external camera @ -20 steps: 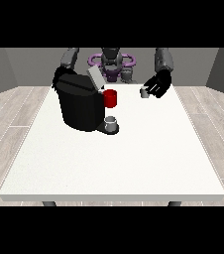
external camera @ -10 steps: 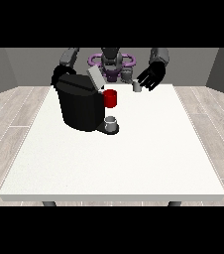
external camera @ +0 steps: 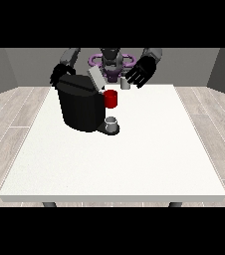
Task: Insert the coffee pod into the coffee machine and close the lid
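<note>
**Grey pod lifted, now near the open lid**

Grey and small, the coffee pod [external camera: 125, 85] sits in the curled fingers of the hand at the view's right [external camera: 141, 72]. A second ago I had it down on the table [external camera: 149, 149]; now it is raised and has travelled toward the black coffee machine [external camera: 80, 105], whose lid [external camera: 95, 77] stands tilted open. I judge the carry nearly done, with insertion next. The hand at the view's left [external camera: 59, 73] rests behind the machine; whether it is clenched I cannot tell.
</note>
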### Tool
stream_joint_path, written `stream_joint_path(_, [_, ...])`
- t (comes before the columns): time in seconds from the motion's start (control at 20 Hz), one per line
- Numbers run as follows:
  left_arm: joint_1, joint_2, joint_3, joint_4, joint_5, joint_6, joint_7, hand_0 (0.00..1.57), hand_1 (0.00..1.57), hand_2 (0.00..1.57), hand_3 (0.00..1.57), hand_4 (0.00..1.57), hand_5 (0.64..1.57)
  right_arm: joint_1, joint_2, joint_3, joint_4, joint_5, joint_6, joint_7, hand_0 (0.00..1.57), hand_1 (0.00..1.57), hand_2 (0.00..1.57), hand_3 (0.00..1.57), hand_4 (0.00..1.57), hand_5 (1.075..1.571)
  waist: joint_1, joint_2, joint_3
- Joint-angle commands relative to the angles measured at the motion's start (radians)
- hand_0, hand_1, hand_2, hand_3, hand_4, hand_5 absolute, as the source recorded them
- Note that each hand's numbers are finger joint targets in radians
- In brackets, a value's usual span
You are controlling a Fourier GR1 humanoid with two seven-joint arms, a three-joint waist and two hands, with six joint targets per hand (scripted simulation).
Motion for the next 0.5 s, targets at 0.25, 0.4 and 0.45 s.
stream_joint_path(0.25, [-0.065, -0.038, -0.013, -0.012, -0.032, 0.036, 0.041, 1.26, 1.26, 1.31, 1.24, 0.51, 1.571, -0.047, -0.051, -0.053, 0.007, -0.015, 0.015, -0.003, 0.0, 0.0, 0.0, 0.0, 0.54, 1.571, -0.022, 0.054, 0.0004])
stream_joint_path(0.4, [-0.09, -0.022, 0.004, 0.007, -0.021, 0.0, 0.052, 1.26, 1.26, 1.3, 1.24, 0.49, 1.571, -0.048, -0.035, -0.04, -0.017, -0.006, -0.01, 0.047, 0.0, 0.0, 0.0, 0.0, 0.48, 1.571, -0.029, 0.035, 0.0002])
stream_joint_path(0.45, [-0.056, -0.022, 0.002, 0.006, -0.029, 0.034, 0.005, 1.28, 1.28, 1.3, 1.24, 0.49, 1.571, -0.056, -0.04, -0.042, -0.025, -0.008, -0.001, 0.019, 0.0, 0.0, 0.0, 0.0, 0.46, 1.571, -0.015, 0.067, 0.0001])
